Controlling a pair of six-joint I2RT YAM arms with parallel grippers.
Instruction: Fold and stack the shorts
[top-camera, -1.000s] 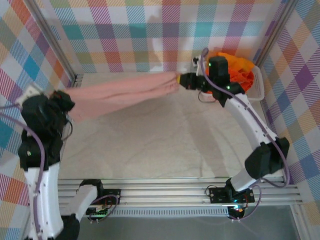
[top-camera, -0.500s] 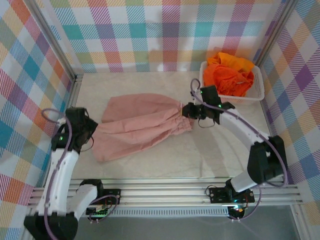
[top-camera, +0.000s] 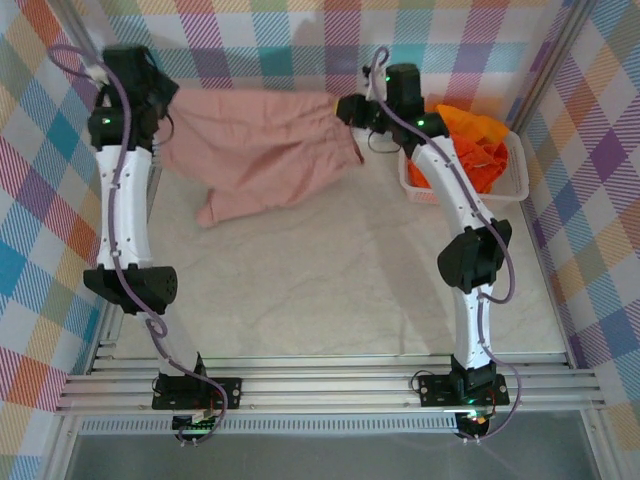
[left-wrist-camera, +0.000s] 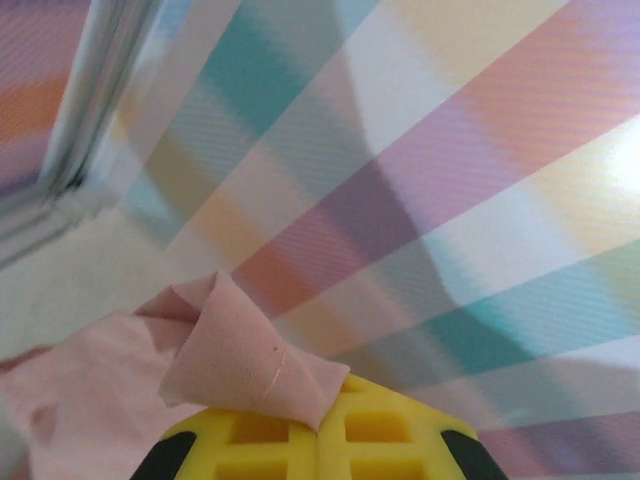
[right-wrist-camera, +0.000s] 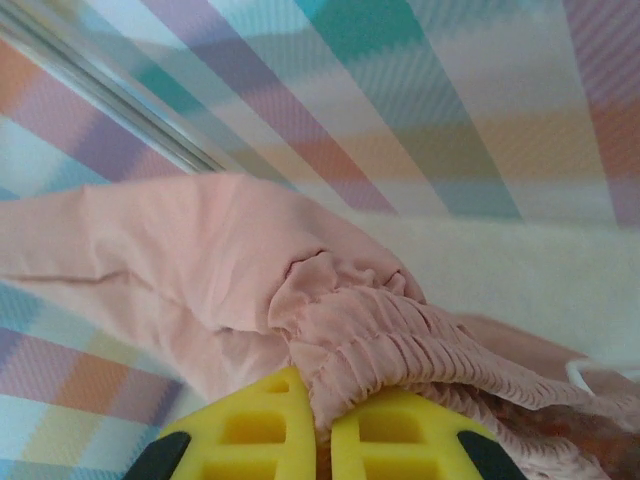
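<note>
Clamped tight on the pink shorts (top-camera: 260, 155) — left fingers (left-wrist-camera: 400, 435) on a cloth corner, right fingers (right-wrist-camera: 400, 430) on the gathered waistband.

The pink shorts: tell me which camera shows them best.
Top external: it shows the whole pink shorts, spread wide and hanging. The left wrist view catches a folded corner; the right wrist view catches the gathered waistband up close.

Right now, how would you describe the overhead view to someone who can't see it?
Two robot arms hold pink shorts stretched between the left claw and right claw over the table. Orange shorts fill a white basket.
</note>
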